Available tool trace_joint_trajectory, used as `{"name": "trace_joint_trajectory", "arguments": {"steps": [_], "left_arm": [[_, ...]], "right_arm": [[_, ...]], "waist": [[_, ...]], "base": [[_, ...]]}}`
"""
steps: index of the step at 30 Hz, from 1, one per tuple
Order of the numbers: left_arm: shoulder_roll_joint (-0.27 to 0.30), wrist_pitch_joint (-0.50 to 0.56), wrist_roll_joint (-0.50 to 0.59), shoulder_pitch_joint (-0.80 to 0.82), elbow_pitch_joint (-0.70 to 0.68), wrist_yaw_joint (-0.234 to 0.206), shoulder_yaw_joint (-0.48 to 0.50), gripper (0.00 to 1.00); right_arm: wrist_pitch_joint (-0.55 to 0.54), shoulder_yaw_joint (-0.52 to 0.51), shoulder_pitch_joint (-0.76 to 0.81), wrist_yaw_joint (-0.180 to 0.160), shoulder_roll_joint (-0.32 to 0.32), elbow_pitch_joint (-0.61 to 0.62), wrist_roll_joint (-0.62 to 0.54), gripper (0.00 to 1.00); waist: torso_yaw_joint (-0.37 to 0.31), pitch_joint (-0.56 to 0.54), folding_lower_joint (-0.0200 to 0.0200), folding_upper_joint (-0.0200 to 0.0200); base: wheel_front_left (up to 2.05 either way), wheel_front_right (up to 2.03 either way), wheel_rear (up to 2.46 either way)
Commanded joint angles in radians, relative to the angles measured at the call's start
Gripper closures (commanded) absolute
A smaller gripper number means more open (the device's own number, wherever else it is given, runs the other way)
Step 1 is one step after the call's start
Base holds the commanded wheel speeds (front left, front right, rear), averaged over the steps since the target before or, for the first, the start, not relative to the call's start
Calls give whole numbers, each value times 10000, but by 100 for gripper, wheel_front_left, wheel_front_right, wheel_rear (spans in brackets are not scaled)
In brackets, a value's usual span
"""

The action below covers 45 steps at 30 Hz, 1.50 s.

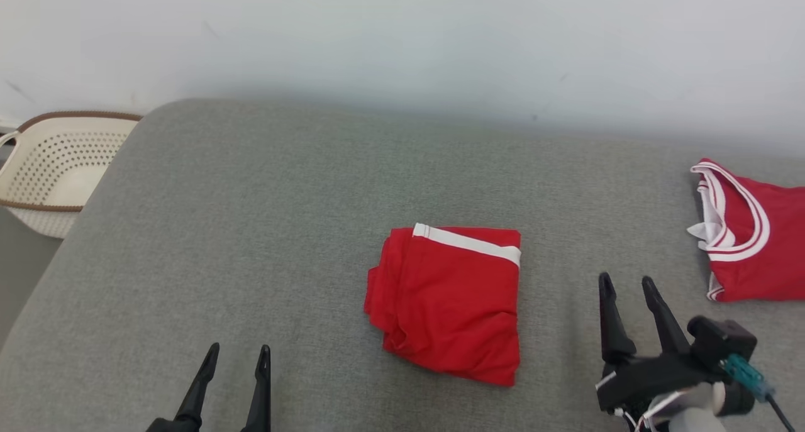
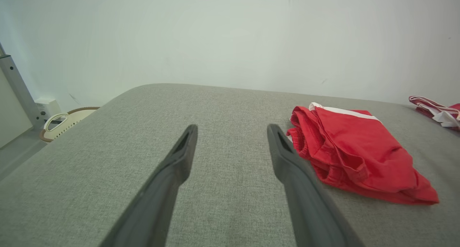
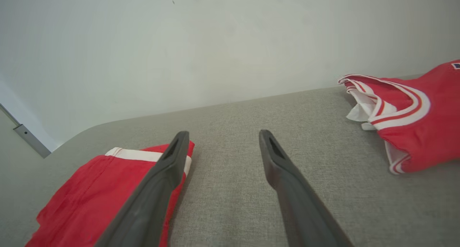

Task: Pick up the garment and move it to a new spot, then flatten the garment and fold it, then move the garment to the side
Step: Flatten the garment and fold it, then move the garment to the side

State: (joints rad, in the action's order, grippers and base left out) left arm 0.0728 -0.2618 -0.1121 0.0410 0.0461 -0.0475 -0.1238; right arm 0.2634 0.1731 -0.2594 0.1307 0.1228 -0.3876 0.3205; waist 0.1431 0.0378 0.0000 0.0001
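grey padded surface (image 1: 251,231) — i see wide bare room at left, rounded edge beside a white basket (image 1: 56,168). folded red garment (image 1: 449,300): mid-surface, between my grippers, nearer the right gripper (image 1: 626,278). left gripper (image 1: 239,347): fingers spread, empty. right — spread, empty, clear of the cloth. second red jersey (image 1: 755,231): far right.

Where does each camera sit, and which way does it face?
Head view: on the head, facing forward and down at the grey surface; left gripper and right gripper low, both open.
Left wrist view: looks along its own fingers toward the wall; shorts right, basket left.
Right wrist view: along its own fingers toward the wall; shorts left, jersey right.
Shared: all three show the shorts.
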Motion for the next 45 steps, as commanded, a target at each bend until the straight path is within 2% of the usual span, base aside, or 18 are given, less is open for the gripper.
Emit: {"name": "trace_joint_trajectory", "arguments": {"steps": [1,6,14,23,36,45], "left_arm": [[80,-40,103,-124,-64,-44,70,0],[129,-40,85,-240,-95,-61,217,0],[207,-40,106,-526,-339,-151,426,0],[299,-40,74,-794,-666,-240,660,0],[279,-40,39,-793,-669,-217,561,0],[221,-40,10,-518,-600,-230,405,0]], "right_arm": [[7,-40,325,1,68,144,-116,0],[7,-231,1161,1,226,568,-250,0],[-157,-881,2379,1,-57,1680,-559,0],[-868,-707,3282,1,-279,2999,-1012,0],[-1258,-703,3350,1,-336,3176,-1000,0],[-1476,-153,2374,1,-186,2561,-591,0]], "waist": [[-275,-163,0,-1],[-543,-285,0,-1],[-926,-471,0,-1],[-1460,-495,0,-1],[-1522,-444,0,-1],[-1266,-202,0,-1]], "base": [[0,0,0],[0,0,0],[0,0,0],[0,0,0],[0,0,0],[0,0,0]]}}
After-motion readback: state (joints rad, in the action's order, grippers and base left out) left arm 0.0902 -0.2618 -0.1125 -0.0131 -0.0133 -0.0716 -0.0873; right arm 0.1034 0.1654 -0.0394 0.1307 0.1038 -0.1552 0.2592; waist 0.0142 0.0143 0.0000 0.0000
